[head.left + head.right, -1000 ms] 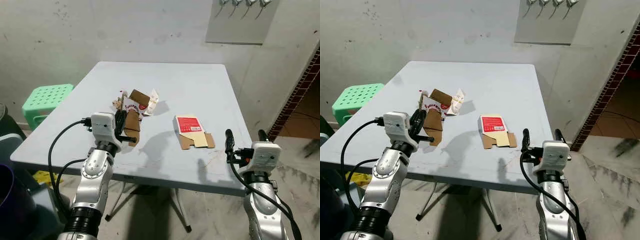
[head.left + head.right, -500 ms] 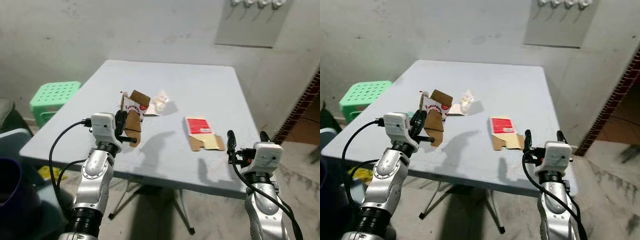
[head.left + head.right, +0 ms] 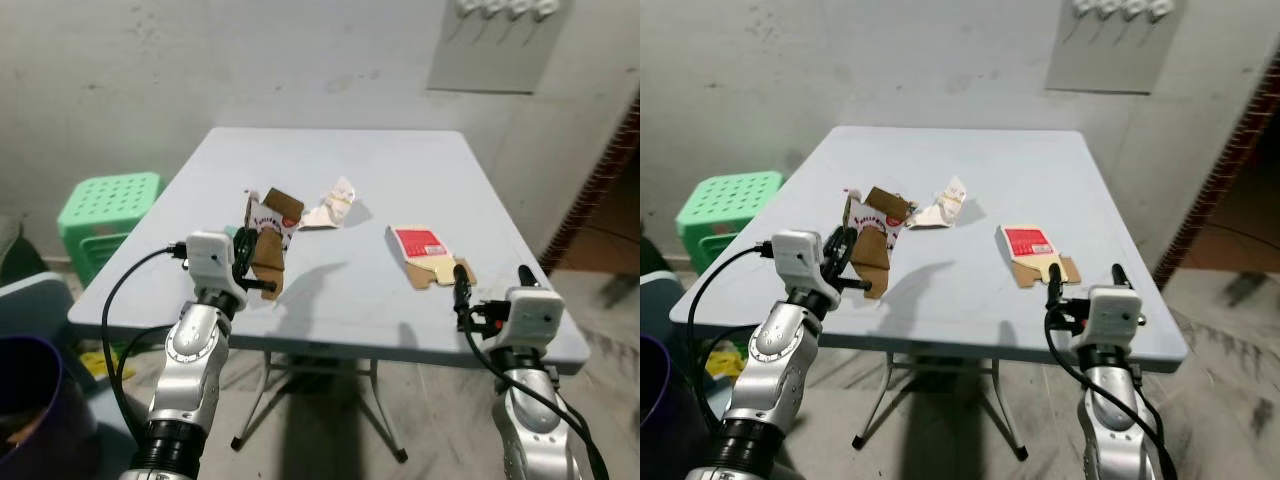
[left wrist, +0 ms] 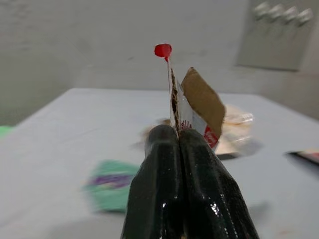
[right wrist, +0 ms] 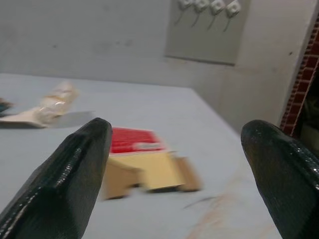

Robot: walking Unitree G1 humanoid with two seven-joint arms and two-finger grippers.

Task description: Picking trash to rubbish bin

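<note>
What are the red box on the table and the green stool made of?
The red box looks like thin cardboard: flattened, printed red on top, plain brown flaps. The stool looks like moulded plastic: even mint green with a grid of holes in the seat, though the finish is hard to judge.

A torn brown-and-red carton stands upright, pinched in the left tool. Beyond it lies a crumpled white wrapper. A flattened red-topped box lies just ahead of the right tool.

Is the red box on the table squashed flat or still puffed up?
Squashed flat. The red box lies low on the table, its brown flaps spread open toward the right pincer.
</note>
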